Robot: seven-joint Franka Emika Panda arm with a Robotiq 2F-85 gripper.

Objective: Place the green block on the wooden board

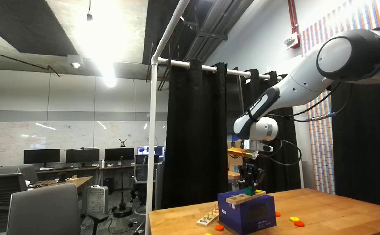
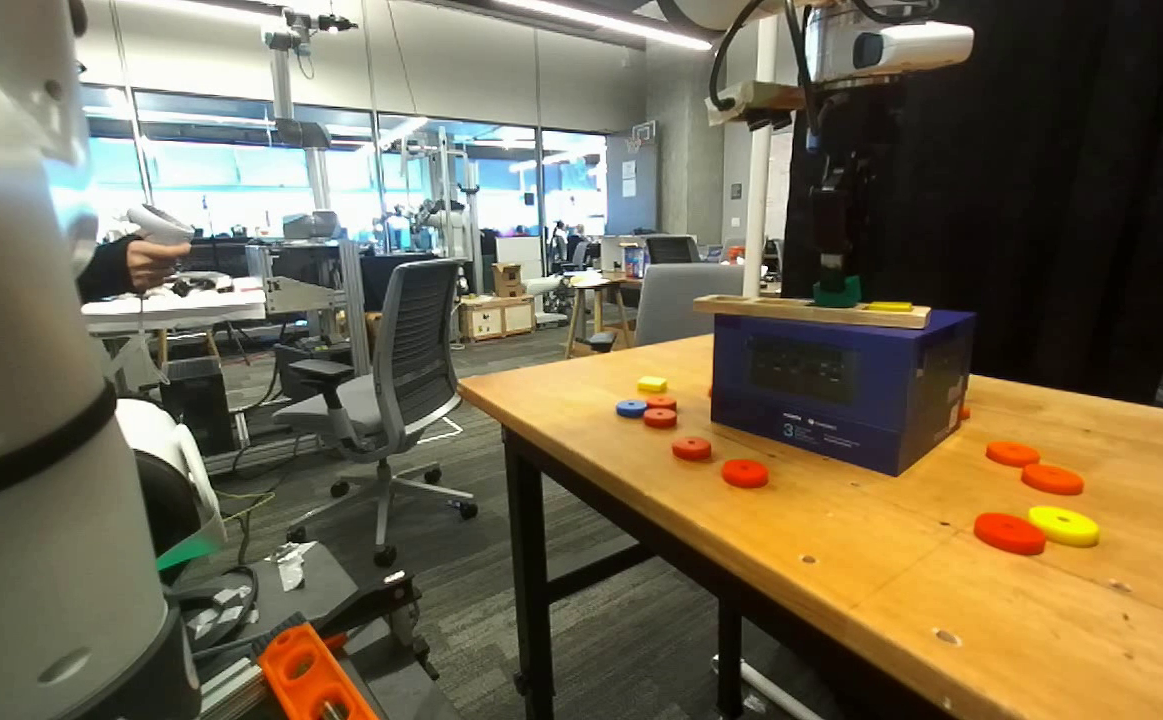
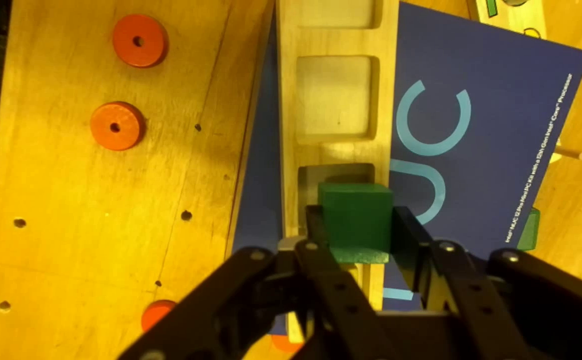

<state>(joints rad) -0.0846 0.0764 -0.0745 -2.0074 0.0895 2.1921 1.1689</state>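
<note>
The green block (image 3: 356, 222) is between my gripper's (image 3: 357, 215) two black fingers, which press on its sides. The wooden board (image 3: 338, 150), with square compartments, lies on top of the dark blue box (image 3: 496, 125). In the wrist view the block overlaps a compartment and the board's right rim. In both exterior views the green block (image 1: 249, 191) (image 2: 837, 292) is right at the board (image 1: 235, 199) (image 2: 771, 306), beneath my gripper (image 1: 250, 184) (image 2: 833, 262). I cannot tell whether it touches the board. A yellow piece (image 1: 259, 191) (image 2: 890, 307) sits in the board beside the block.
The dark blue box (image 1: 247, 213) (image 2: 821, 390) stands on the wooden table (image 2: 841, 560). Orange-red discs (image 2: 745, 473) and a yellow disc (image 2: 1063, 526) lie around it. A small peg board (image 1: 208, 218) stands beside the box. A green piece (image 3: 528, 230) lies past the box edge.
</note>
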